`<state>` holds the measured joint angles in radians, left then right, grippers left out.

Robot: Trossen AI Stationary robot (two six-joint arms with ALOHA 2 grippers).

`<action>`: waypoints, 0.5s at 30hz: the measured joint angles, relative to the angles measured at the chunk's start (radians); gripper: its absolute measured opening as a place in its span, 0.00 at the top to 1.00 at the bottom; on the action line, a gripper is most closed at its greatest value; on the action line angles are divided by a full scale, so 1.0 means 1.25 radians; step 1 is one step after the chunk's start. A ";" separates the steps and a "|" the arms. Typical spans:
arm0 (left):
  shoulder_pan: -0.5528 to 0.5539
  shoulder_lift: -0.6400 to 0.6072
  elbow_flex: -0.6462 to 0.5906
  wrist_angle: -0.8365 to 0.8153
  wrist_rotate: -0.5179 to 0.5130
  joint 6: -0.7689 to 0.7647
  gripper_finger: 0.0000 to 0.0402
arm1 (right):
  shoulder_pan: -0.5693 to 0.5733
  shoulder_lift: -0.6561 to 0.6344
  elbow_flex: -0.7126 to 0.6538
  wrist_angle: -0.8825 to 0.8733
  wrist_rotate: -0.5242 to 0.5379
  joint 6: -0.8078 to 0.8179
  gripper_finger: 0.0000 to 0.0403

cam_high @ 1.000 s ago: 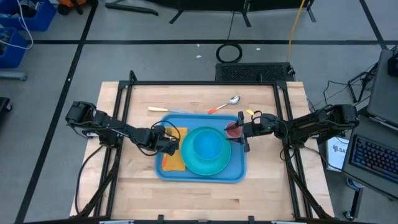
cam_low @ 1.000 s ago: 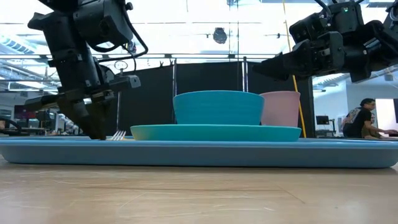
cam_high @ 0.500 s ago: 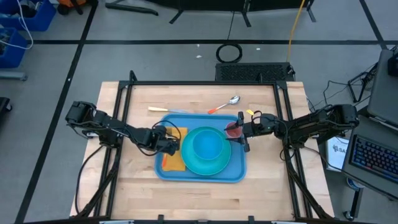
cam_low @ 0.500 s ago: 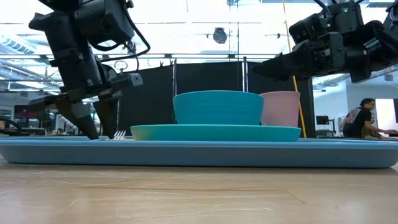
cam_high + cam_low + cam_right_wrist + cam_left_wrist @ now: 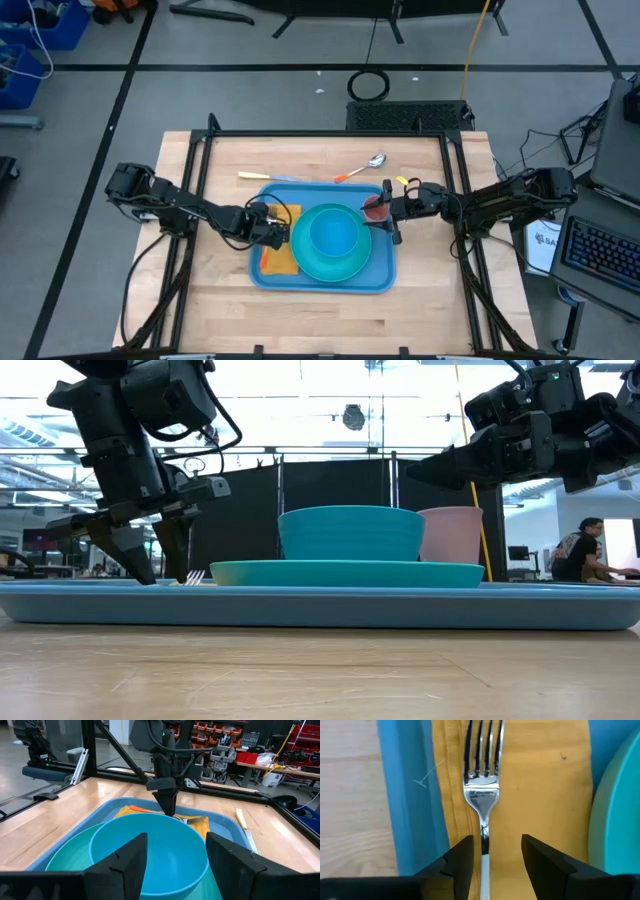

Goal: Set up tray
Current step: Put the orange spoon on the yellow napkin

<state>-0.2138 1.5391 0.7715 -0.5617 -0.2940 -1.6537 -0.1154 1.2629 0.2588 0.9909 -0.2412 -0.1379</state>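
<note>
The light-blue tray [image 5: 382, 275] lies mid-table. On it are a yellow-orange napkin [image 5: 283, 255], a teal plate [image 5: 300, 260] carrying a teal bowl [image 5: 332, 235], and a pink cup [image 5: 374, 209]. A silver fork [image 5: 481, 795] lies flat on the napkin [image 5: 535, 785], beside the plate. My left gripper [image 5: 497, 860] is open and low over the napkin, one finger on each side of the fork's handle without touching it; it also shows in the low view [image 5: 160, 565]. My right gripper [image 5: 175, 855] is open and raised above the tray's right side, by the cup [image 5: 450, 535].
An orange-handled spoon [image 5: 362, 167] and a pale-handled knife [image 5: 265, 177] lie on the wooden table beyond the tray's far rim. The black frame rails [image 5: 205, 150] run along the table's sides. A person [image 5: 585, 550] sits in the room behind.
My left gripper has opened and let go of the fork, which stays flat on the napkin. The gripper stays low over the napkin, its fingers now apart on either side of the handle.
</note>
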 joint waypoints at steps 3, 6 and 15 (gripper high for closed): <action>0.000 0.000 0.000 -0.009 -0.003 -0.008 0.58 | 0.000 0.000 0.000 0.000 0.000 0.002 0.52; 0.000 0.000 0.000 -0.021 -0.010 -0.040 0.58 | 0.000 0.000 0.000 0.000 0.000 0.002 0.52; 0.000 0.000 0.000 -0.016 -0.031 -0.045 0.58 | 0.016 0.000 0.000 0.000 0.001 -0.008 0.52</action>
<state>-0.2138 1.5391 0.7715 -0.5817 -0.3328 -1.7100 -0.0955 1.2629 0.2588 0.9905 -0.2405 -0.1474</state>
